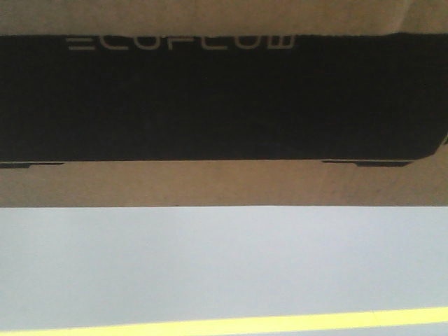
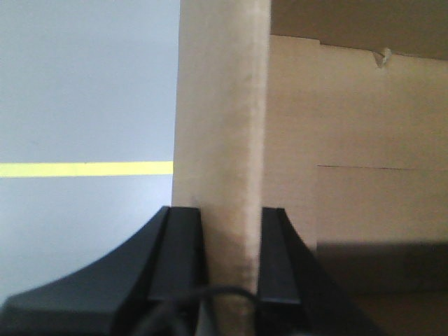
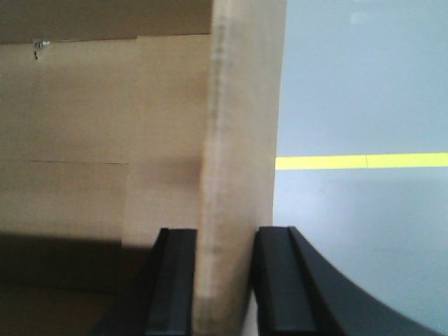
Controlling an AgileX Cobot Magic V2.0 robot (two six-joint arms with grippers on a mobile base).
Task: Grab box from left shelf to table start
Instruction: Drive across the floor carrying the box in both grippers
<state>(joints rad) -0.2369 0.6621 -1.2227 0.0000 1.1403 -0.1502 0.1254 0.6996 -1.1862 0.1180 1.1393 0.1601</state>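
Even, dimmish light; lettering on the box [image 1: 224, 105] smears, its near edges blur, interior shadowed.

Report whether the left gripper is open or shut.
Left gripper shut on the box: its two black fingers sit flush against both sides of a cardboard panel, no gap showing.

Warehouse-like, grey floor [image 1: 210, 266], yellow line [image 1: 231, 323]
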